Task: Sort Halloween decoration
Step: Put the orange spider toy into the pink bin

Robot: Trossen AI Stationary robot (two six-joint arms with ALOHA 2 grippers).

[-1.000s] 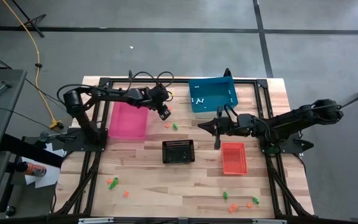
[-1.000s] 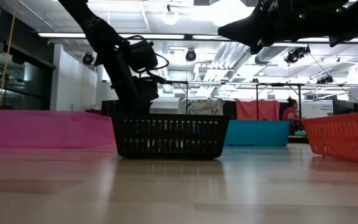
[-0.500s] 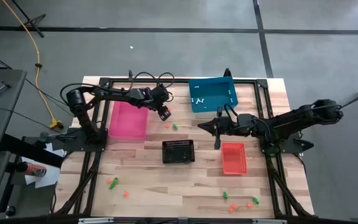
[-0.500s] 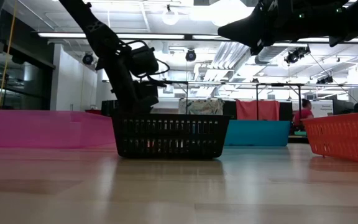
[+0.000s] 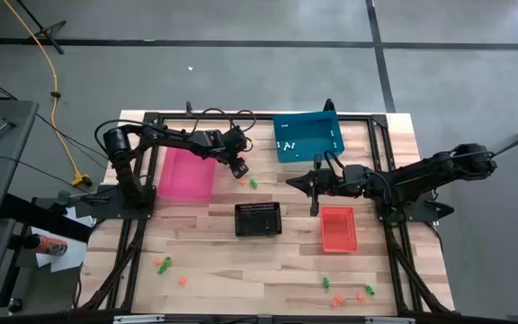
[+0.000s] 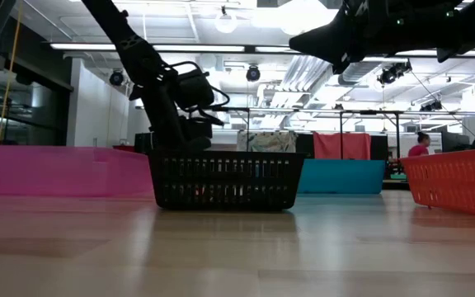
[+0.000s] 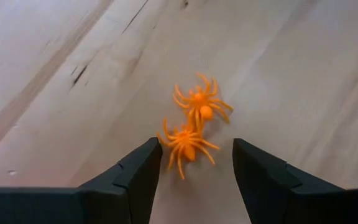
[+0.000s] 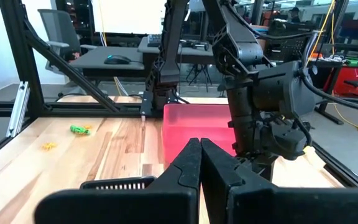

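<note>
Halloween decoration, two orange spiders touching on the bare table just beside the pink bin, lie straight ahead between the spread fingers of the left tool, empty; right tool clenched, empty, well apart beside red bin.

1. A black bin stands mid-counter.
2. A pink bin lies at its nine o'clock, and blue and red bins at three o'clock.
3. A dark arm descends behind the black bin.
</note>
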